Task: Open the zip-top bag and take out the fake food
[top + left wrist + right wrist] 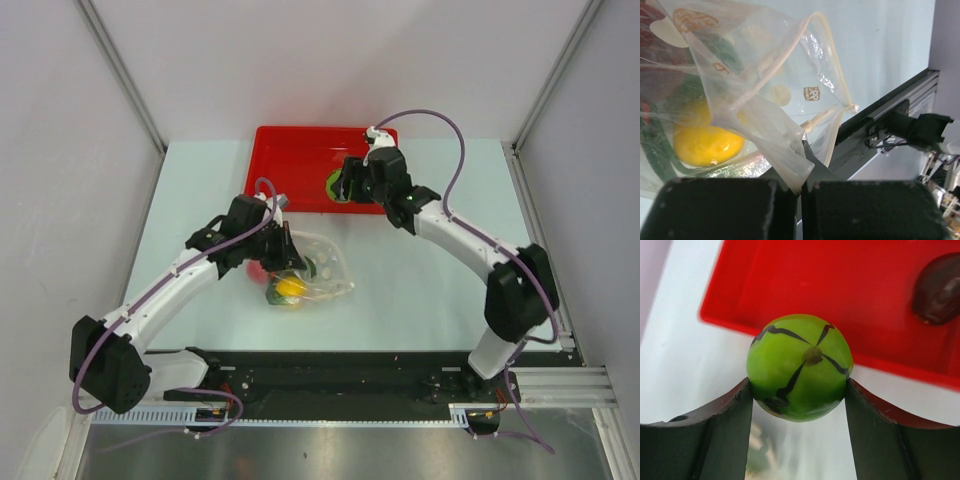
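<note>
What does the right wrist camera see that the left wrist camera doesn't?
Only the right wrist view: the right gripper clamping a green ball at the red tray, with a dark maroon piece lying in the tray. Only the left wrist view: the left gripper pinching the zip-top bag, with a yellow ball inside. Both: the pale table.

The bag [770,65] is running off the top and left edges of the left wrist view. Inside the bag, a yellow ball [705,142] is showing blurred through plastic. Beyond the bag, the right arm [385,180] is hiding most of the green ball [332,184] from above, and a dark piece [939,290] is being cropped at the right wrist view's edge.
</note>
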Controlling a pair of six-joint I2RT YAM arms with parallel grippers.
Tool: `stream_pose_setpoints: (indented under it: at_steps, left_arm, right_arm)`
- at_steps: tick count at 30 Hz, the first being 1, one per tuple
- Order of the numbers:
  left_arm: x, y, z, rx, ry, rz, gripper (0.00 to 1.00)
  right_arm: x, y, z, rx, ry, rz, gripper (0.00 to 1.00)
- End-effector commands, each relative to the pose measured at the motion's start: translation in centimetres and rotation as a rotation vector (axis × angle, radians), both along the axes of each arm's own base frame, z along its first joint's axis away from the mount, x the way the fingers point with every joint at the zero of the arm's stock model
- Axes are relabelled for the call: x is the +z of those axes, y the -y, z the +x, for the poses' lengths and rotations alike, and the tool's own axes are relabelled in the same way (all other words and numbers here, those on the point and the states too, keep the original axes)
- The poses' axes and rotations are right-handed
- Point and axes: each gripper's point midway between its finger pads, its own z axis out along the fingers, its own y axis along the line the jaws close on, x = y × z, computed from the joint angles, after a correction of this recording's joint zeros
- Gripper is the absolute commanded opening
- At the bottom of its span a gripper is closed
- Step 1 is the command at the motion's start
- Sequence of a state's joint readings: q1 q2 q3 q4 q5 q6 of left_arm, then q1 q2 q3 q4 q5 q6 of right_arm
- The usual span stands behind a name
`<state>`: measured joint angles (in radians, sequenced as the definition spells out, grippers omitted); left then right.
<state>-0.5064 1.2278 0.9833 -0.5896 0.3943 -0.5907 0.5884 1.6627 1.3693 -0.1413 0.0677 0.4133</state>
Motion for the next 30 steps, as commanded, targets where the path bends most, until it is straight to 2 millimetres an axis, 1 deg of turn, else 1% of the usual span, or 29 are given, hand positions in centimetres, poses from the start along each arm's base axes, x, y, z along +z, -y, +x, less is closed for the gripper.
stream_pose_setpoints:
  at_steps: [1,2,3,4,5,7,8,11,12,13,15,16,17,18,23,24,25,26,27,28,29,30]
  left_arm:
    - [1.7,-0.3,0.0,-0.073,0.09,0.021,0.0]
    - [1.7,-0.4,-0.1,-0.092,0.096,0.038,0.0]
    - [2.2,-0.4,0.2,-0.098,0.11,0.041,0.0]
    - [2.2,-0.5,0.1,-0.109,0.111,0.051,0.0]
    - [2.2,-0.6,0.2,-0.113,0.115,0.061,0.0]
    - [2.3,-0.7,0.2,-0.118,0.125,0.064,0.0]
    - [2.3,-0.6,0.3,-0.121,0.129,0.065,0.0]
    - [2.2,-0.6,0.6,-0.123,0.129,0.077,0.0]
    - [2.2,-0.6,0.9,-0.12,0.131,0.086,0.0]
    - [2.0,-0.7,0.9,-0.122,0.125,0.092,0.0]
    - [2.2,-0.5,1.3,-0.122,0.127,0.093,0.0]
    - [2.2,-0.4,1.3,-0.122,0.129,0.092,0.0]
    - [2.2,-0.4,1.5,-0.122,0.127,0.093,0.0]
    - [2.2,-0.3,1.5,-0.123,0.127,0.092,0.0]
    - [2.4,-0.3,1.7,-0.111,0.126,0.093,0.0]
    - [2.6,-0.4,1.6,-0.109,0.13,0.089,0.0]
    - [2.6,-0.4,1.5,-0.107,0.129,0.086,0.0]
    - [2.7,-0.4,1.4,-0.107,0.133,0.084,0.0]
    - [2.8,-0.5,1.4,-0.104,0.136,0.082,0.0]
    - [2.8,-0.6,1.3,-0.098,0.132,0.082,0.0]
    - [2.8,-0.6,1.2,-0.095,0.13,0.082,0.0]
    - [2.9,-0.7,1.1,-0.093,0.133,0.08,0.0]
  right_arm:
    - [0.6,0.8,6.0,-0.082,0.085,-0.014,0.25]
    - [0.0,0.9,6.6,-0.083,0.081,-0.038,0.25]
    - [-0.9,1.3,7.0,-0.09,0.06,-0.067,0.25]
    - [-1.6,1.9,7.9,-0.106,0.047,-0.085,0.26]
    - [-2.5,1.8,9.0,-0.113,0.034,-0.101,0.26]
    - [-3.8,2.4,10.1,-0.125,0.003,-0.115,0.27]
    - [-4.6,2.3,11.1,-0.128,-0.007,-0.12,0.27]
    - [-6.3,2.9,12.2,-0.139,-0.05,-0.142,0.3]
    - [-6.6,2.9,12.3,-0.138,-0.058,-0.136,0.3]
    - [-6.8,3.3,12.6,-0.147,-0.064,-0.132,0.32]
    - [-8.2,3.4,12.6,-0.153,-0.098,-0.128,0.33]
    - [-8.5,3.4,12.5,-0.149,-0.108,-0.125,0.37]
    - [-8.9,3.3,12.4,-0.136,-0.12,-0.117,0.39]
    - [-9.8,3.2,12.2,-0.129,-0.136,-0.122,0.4]
    - [-12.0,3.3,11.7,-0.118,-0.184,-0.14,0.51]
    - [-12.4,3.3,11.6,-0.115,-0.198,-0.147,0.54]
    - [-12.5,3.2,12.1,-0.117,-0.203,-0.148,0.56]
    - [-13.2,3.2,11.6,-0.105,-0.242,-0.158,0.58]
    - [-13.3,3.1,11.7,-0.103,-0.253,-0.161,0.63]
    - [-14.0,3.0,11.6,-0.099,-0.273,-0.168,0.66]
    - [-13.3,2.7,11.6,-0.092,-0.278,-0.166,0.7]
    - [-13.2,2.6,11.7,-0.091,-0.28,-0.168,0.76]
